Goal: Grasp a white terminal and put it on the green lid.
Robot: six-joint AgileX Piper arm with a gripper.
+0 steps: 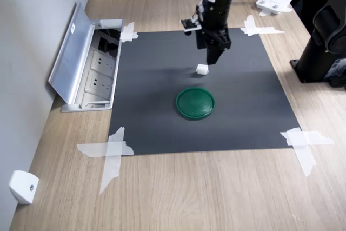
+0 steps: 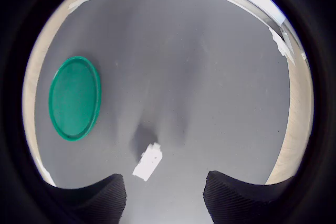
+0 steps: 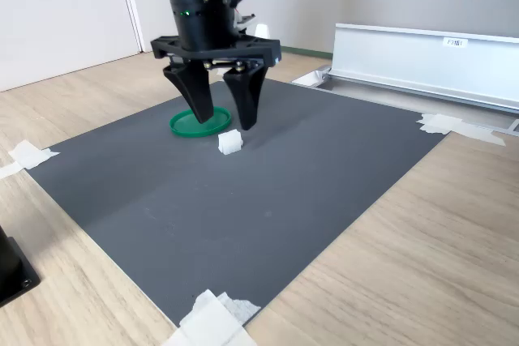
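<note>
Though tiny and hard to resolve, reads as one white terminal: blocky plastic, lying bare on the dark grey mat, apart from everything. Stepped top not made out in either exterior view. Just beyond it toward the first exterior view's bottom, near but not touching: one green lid, flat, round, with a raised rim (partly hidden behind the fingers in the second exterior view). Above the terminal, clear of it: end effector, black, two tapered fingers spread apart, nothing between them; only blurred tips seen in the wrist view. Around that: matte mat taped at its corners with white strips, four visible, on a wood-grain surface. At the first exterior view's left, one open metal socket box.
</note>
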